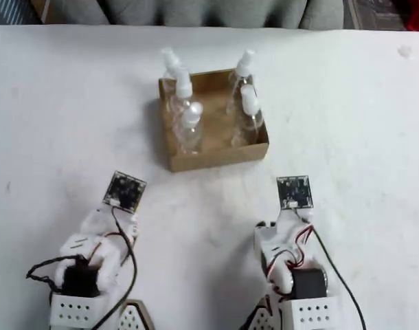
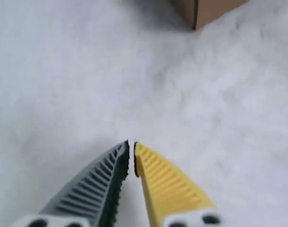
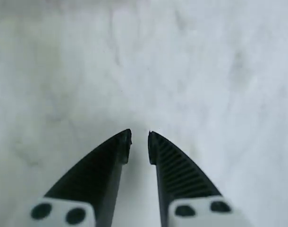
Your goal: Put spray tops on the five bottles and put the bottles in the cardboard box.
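High view, bottles?
- Five bottles (image 1: 191,130) upright inside cardboard box (image 1: 216,157), spray tops (image 1: 245,63) on.
- Grippers?
- Left gripper (image 2: 131,156): clenched, tips almost touching, grasping nothing, above table (image 1: 347,137) near a box corner. Right gripper (image 3: 139,142): closed to a slit, empty, above bare table.

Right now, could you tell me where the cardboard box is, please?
In the high view the cardboard box sits mid-table, beyond the gap between the left arm and right arm, spray-topped bottles standing inside.
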You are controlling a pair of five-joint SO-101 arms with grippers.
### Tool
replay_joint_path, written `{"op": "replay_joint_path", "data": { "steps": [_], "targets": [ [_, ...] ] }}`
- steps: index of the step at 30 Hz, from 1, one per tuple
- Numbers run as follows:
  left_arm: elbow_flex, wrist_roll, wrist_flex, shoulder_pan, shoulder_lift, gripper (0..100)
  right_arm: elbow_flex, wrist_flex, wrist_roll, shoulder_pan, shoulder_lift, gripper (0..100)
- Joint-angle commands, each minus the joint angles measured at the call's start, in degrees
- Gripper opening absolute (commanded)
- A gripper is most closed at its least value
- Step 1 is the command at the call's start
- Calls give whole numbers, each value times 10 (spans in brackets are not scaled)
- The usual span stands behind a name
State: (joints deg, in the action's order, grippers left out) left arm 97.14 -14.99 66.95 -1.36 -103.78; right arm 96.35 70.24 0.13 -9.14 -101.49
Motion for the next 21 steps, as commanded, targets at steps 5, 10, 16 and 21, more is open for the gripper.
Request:
{"op": "replay_joint_path", "data": {
  "steps": [5, 10, 16, 21],
  "targets": [
    [-2, -25, 33, -44, -8, 20, 5, 15, 3, 4, -1, 27],
    [-2, -23, 68, -43, -8, 20, 5, 15, 4, 4, -1, 27],
    [-2, -23, 68, -43, -8, 20, 5, 15, 4, 4, -1, 27],
    [-2, -23, 68, -43, -8, 20, 5, 15, 4, 4, -1, 27]
  ]
}}
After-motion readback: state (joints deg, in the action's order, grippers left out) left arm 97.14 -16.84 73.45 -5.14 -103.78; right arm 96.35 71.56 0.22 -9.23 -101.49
